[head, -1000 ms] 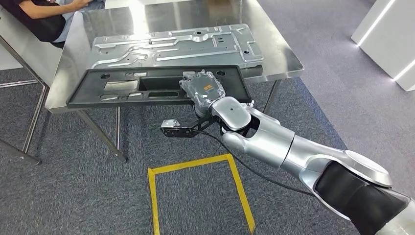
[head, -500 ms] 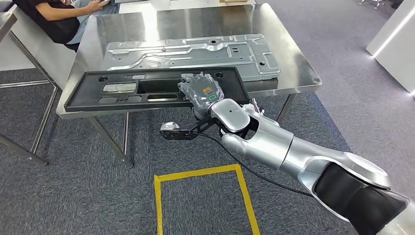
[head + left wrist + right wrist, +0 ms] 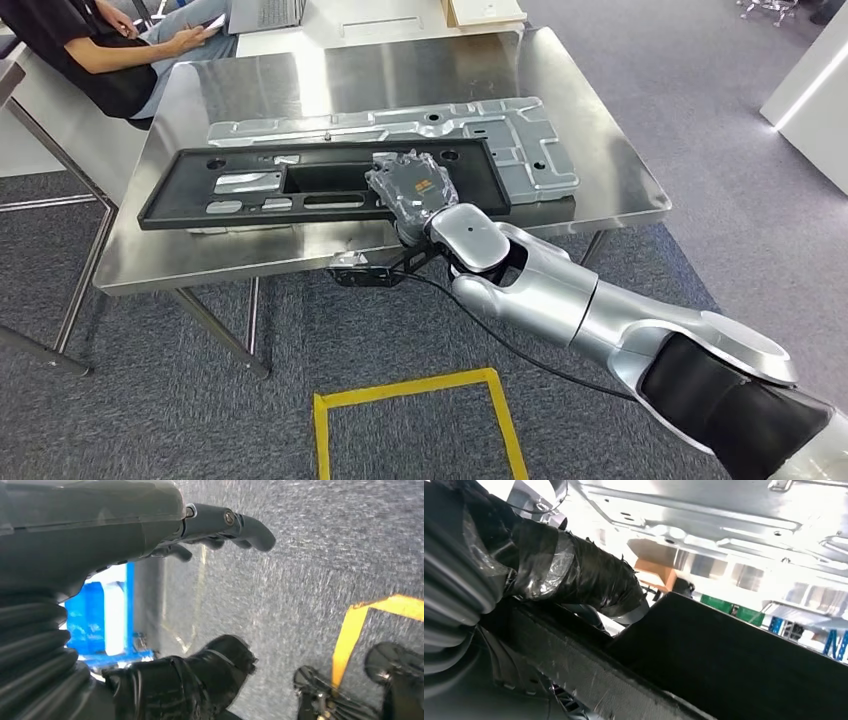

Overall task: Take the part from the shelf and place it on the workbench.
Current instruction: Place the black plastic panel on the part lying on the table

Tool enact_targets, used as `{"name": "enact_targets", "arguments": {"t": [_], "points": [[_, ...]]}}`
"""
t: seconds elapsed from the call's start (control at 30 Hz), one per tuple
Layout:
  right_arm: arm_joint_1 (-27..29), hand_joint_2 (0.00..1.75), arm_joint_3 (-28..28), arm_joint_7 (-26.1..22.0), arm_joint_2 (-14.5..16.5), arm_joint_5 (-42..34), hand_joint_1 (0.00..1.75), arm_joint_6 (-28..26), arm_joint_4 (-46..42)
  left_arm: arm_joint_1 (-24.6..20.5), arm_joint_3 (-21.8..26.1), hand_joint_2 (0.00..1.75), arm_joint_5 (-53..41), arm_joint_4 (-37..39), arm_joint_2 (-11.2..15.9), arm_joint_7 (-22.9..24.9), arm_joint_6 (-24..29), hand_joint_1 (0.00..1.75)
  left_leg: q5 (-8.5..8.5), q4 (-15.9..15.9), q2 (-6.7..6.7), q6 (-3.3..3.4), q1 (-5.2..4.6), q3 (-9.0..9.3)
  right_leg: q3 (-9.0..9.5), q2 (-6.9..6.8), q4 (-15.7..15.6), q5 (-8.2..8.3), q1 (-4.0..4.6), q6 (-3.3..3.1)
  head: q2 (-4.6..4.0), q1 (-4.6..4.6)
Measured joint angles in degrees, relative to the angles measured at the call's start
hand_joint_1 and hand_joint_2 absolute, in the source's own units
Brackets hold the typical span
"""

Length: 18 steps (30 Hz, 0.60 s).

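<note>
The part, a long black plastic frame (image 3: 250, 185) with several cut-outs, lies level over the steel workbench (image 3: 600, 175), in front of a silver stamped plate (image 3: 500, 125). My right hand (image 3: 412, 190), wrapped in clear film, grips the frame's near edge toward its right end. Whether the frame touches the bench top I cannot tell. In the right wrist view the taped thumb (image 3: 574, 575) presses on the black frame (image 3: 734, 650), with the silver plate (image 3: 704, 515) beyond. My left hand (image 3: 200, 595) hangs over the grey carpet, fingers apart, holding nothing.
A person (image 3: 70, 45) sits at the bench's far left corner, holding a phone. A laptop (image 3: 265, 12) and a box stand on a table behind. A yellow taped square (image 3: 415, 385) marks the carpet before the bench. White cabinets stand at right.
The whole view has shifted as I came closer to the bench. The black frame, earlier overhanging the bench's front edge, now lies fully over the bench top, still in my right hand.
</note>
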Motion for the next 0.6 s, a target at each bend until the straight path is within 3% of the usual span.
{"name": "enact_targets", "arguments": {"t": [0.03, 0.07, 0.13, 0.2, 0.27, 0.3, 0.33, 0.37, 0.43, 0.5, 0.6], "points": [[0.0, 1.75, 0.0, 0.0, 0.1, 0.1, 1.75, 0.0, 0.1, 0.0, 0.0, 1.75, 0.0, 0.0, 0.0, 0.0, 0.0, 0.00, 0.34, -0.5, -0.05, 0.36, -0.29, 0.71, 1.14, 0.10, 0.2, -0.14, -0.06, 0.36, 0.00, 0.03], [-0.2, 1.75, 0.0, 0.0, 0.2, 0.1, 1.75, 0.0, 0.1, -0.2, 0.0, 1.75, 0.0, 0.0, 0.0, 0.1, 0.0, 0.00, -0.50, -0.7, -0.11, 0.73, -0.43, 1.69, 1.87, 0.14, 0.5, -0.01, -0.09, 0.67, 0.00, 0.06], [-1.2, 1.75, 0.0, 0.0, 0.4, 0.2, 1.75, -0.1, 0.0, -0.6, 0.0, 1.75, 0.1, 0.0, 0.0, 0.1, 0.0, 0.00, -1.25, -1.5, -0.19, 1.66, -0.33, 3.69, 1.25, 0.10, 4.0, 0.84, -0.19, 1.07, 0.01, 0.17], [-2.0, 1.75, 0.0, 0.0, 0.5, 0.4, 1.75, 0.0, 0.0, -0.9, 0.0, 1.75, 0.1, 0.0, 0.0, 0.2, 0.1, 0.00, -1.36, -1.9, -0.11, 2.40, -0.07, 5.26, -2.48, 0.10, 9.9, -0.60, -0.22, 1.34, 0.02, 0.26], [-2.0, 1.75, 0.0, 0.2, 0.5, 0.5, 1.75, 0.0, 0.1, -1.0, 0.0, 1.75, 0.3, 0.0, 0.0, 0.5, 0.7, 0.00, -1.80, -2.0, -0.20, 2.64, 0.10, 6.03, -7.12, 0.10, 15.1, -4.56, -0.24, 1.65, 0.02, 0.37], [-1.8, 1.75, 0.0, 0.2, 0.5, 0.5, 1.75, 0.1, 0.1, -1.1, 0.0, 1.75, 0.6, 0.0, 0.0, 0.7, 1.0, 0.00, -2.19, -2.1, -0.38, 2.59, 0.19, 6.42, -9.06, 0.09, 16.1, -6.35, -0.34, 1.82, 0.02, 0.49], [-1.7, 1.75, 0.0, 0.3, 0.5, 0.5, 1.75, 0.2, 0.2, -1.1, 0.0, 1.75, 0.8, 0.0, 0.0, 0.6, 1.1, 0.00, -2.66, -2.0, -0.58, 2.43, 0.30, 6.81, -10.40, 0.09, 15.6, -6.86, -0.49, 1.99, 0.02, 0.56], [-1.6, 1.75, 0.0, 0.3, 0.4, 0.5, 1.75, 0.2, 0.2, -1.1, 0.0, 1.75, 1.1, 0.0, 0.0, 0.5, 1.2, 0.00, -3.19, -1.9, -0.76, 2.19, 0.43, 7.20, -11.12, 0.08, 13.5, -5.54, -0.65, 2.14, 0.02, 0.64], [-1.7, 1.75, 0.0, 0.5, 0.3, 0.6, 1.75, 0.3, 0.2, -0.8, 0.0, 1.75, 1.4, 0.0, 0.0, 0.0, 1.0, 0.00, -4.29, -1.2, -0.94, 1.53, 0.61, 7.69, -11.25, 0.00, 6.8, 1.78, -0.94, 2.36, 0.02, 0.78], [-1.6, 1.75, 0.0, 0.6, 0.2, 0.7, 1.75, 0.6, 0.3, -0.6, 0.0, 1.75, 1.5, 0.1, 0.0, -0.5, 0.5, 0.00, -5.17, -0.5, -1.10, 0.75, 0.60, 7.43, -11.30, -0.12, 3.0, 6.72, -0.86, 1.92, 0.02, 0.88], [-1.4, 1.75, 0.0, 0.6, 0.2, 0.7, 1.75, 1.1, 0.3, -0.7, 0.0, 1.75, 1.4, 0.1, 0.1, -0.6, -0.1, 0.00, -5.68, 0.0, -1.05, -0.33, 0.63, 7.04, -11.32, -0.05, 2.6, 7.82, -0.63, 0.46, 0.02, 0.87]]}}
